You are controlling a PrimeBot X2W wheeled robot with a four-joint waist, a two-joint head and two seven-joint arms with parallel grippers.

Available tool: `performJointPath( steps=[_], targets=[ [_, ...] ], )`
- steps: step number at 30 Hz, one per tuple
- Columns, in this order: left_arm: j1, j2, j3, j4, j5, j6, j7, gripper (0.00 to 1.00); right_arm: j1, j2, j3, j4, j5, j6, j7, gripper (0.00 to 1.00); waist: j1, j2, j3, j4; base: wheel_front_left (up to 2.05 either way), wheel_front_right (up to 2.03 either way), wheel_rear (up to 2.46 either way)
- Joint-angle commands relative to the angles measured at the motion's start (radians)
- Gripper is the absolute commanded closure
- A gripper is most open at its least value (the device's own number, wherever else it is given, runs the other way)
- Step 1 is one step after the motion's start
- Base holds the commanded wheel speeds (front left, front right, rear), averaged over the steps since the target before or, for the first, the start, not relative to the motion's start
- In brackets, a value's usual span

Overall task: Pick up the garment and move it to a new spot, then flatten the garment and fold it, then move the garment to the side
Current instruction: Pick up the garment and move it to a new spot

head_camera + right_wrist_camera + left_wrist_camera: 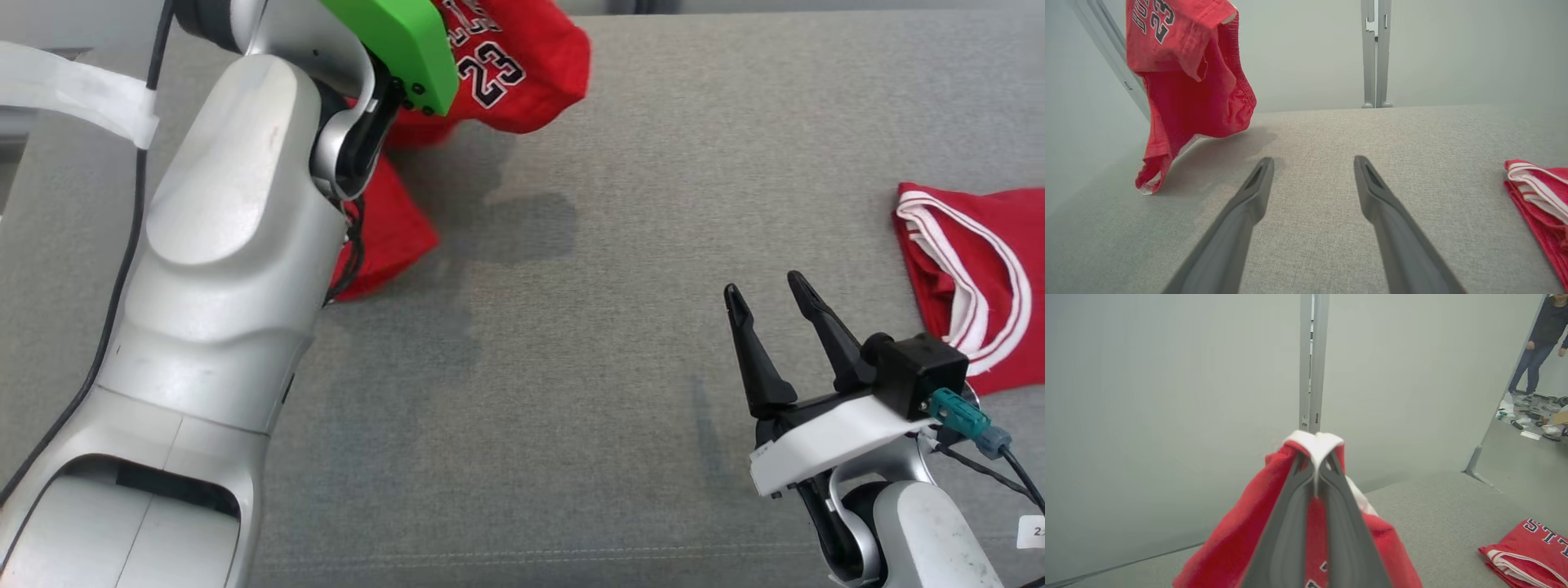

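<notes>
Fingers of our left gripper (1315, 457) are clamped together on the white-trimmed edge of the red pair of shorts (522, 73). It hangs limp, long axis straight down, lower tip about at the grey cloth table (612, 327), well apart from the folded jersey (984, 269). Our right gripper (763, 287) sits just beside that folded one, jaws apart, empty. Soft knit with a printed 23, so we'd guess it sags on the way to the bare stretch between the two.

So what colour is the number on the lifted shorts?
The number is dark, edged white; head view.
</notes>
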Motion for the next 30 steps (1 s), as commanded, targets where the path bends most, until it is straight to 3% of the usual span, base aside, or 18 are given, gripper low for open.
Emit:
performJointPath(
  steps=[1,10,13,25,26,27,28,30],
  targets=[
    [-0.011,0.001,-0.001,-0.020,-0.021,-0.004,0.002,1.00,0.017,-0.002,-0.001,0.007,0.009,0.000,-0.008,0.00,0.0001,-0.0001,-0.045,-0.072,0.00,0.00,0.00],
    [0.021,0.001,-0.114,-0.186,-0.218,0.046,-0.016,1.00,0.001,-0.002,0.004,0.039,0.020,0.000,-0.036,0.00,0.0001,-0.0001,-0.034,-0.112,0.00,0.00,0.00],
    [0.065,0.006,-0.136,-0.152,-0.219,0.072,-0.002,1.00,-0.005,-0.002,-0.005,0.038,0.019,0.000,-0.040,0.00,0.0001,-0.0001,-0.030,-0.103,0.00,0.00,0.00],
    [0.290,0.133,-0.180,0.088,-0.193,0.118,0.025,1.00,-0.024,-0.002,-0.003,0.039,0.013,0.000,-0.037,0.00,0.0001,-0.0001,-0.018,-0.081,0.00,0.00,0.00],
    [0.303,0.146,-0.185,0.112,-0.183,0.124,0.023,0.77,-0.026,-0.002,-0.002,0.038,0.012,0.000,-0.036,0.00,0.0001,-0.0001,-0.017,-0.082,0.00,0.00,0.00],
    [0.317,0.155,-0.193,0.136,-0.175,0.128,0.027,0.32,-0.026,-0.002,-0.001,0.038,0.011,0.000,-0.035,0.00,0.0001,-0.0001,-0.017,-0.084,0.00,0.00,0.00],
    [0.327,0.163,-0.197,0.160,-0.170,0.135,0.029,0.00,-0.026,-0.002,0.000,0.038,0.010,0.000,-0.034,0.00,0.0001,-0.0001,-0.017,-0.085,0.00,0.00,0.00],
    [0.334,0.176,-0.200,0.199,-0.162,0.151,0.029,0.00,-0.026,-0.002,0.000,0.037,0.009,0.000,-0.033,0.00,0.0001,-0.0001,-0.019,-0.086,0.00,0.00,0.00]
  ],
)
